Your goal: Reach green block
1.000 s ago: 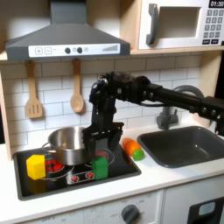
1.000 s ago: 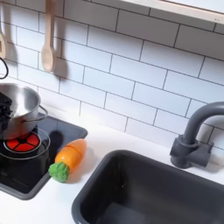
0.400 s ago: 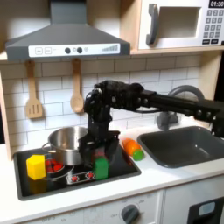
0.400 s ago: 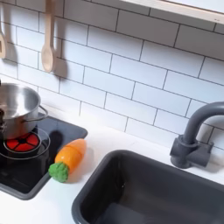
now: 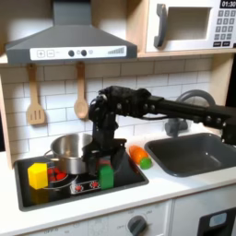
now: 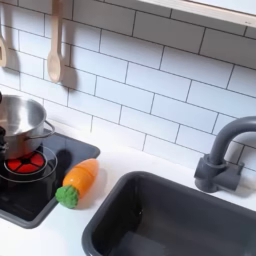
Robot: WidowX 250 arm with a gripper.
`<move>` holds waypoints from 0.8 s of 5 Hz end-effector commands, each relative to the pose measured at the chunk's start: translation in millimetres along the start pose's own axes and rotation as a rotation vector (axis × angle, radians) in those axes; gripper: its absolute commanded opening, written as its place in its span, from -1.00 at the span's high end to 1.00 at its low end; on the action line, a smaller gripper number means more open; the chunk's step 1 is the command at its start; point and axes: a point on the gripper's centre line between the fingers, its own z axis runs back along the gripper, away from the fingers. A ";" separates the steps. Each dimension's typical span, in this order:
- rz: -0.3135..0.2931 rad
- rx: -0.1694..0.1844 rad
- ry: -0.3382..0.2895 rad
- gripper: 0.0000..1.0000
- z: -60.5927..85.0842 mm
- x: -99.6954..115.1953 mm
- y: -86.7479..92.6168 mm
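Note:
The green block (image 5: 107,175) is a small bright cube on the black stovetop (image 5: 129,179), at the front and right of the steel pot (image 5: 66,150). My gripper (image 5: 104,160) hangs point-down right above the block, its dark fingers spread and their tips at the block's top. Nothing is held between them. The black arm reaches in from the first exterior view's right.
A yellow block (image 5: 37,175) stands at the stovetop's left. An orange toy with a green tip (image 5: 140,157) (image 6: 75,182) lies between stove and sink (image 5: 198,152) (image 6: 170,220). The pot (image 6: 20,115) sits by a red burner (image 6: 25,163). The faucet (image 6: 220,155) rises behind the sink.
Over the last second the gripper shifted left and came down onto the green block. Since 0.4 s ago it has hardly moved.

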 end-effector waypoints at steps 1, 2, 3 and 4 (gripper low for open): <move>-0.046 -0.011 0.025 -1.00 -16.4 -0.4 -7.7; -0.066 -0.016 0.026 -1.00 -21.1 1.0 -9.2; -0.075 -0.019 0.028 -1.00 -25.0 4.0 -7.7; -0.091 -0.028 0.051 -1.00 -34.6 0.6 -8.5</move>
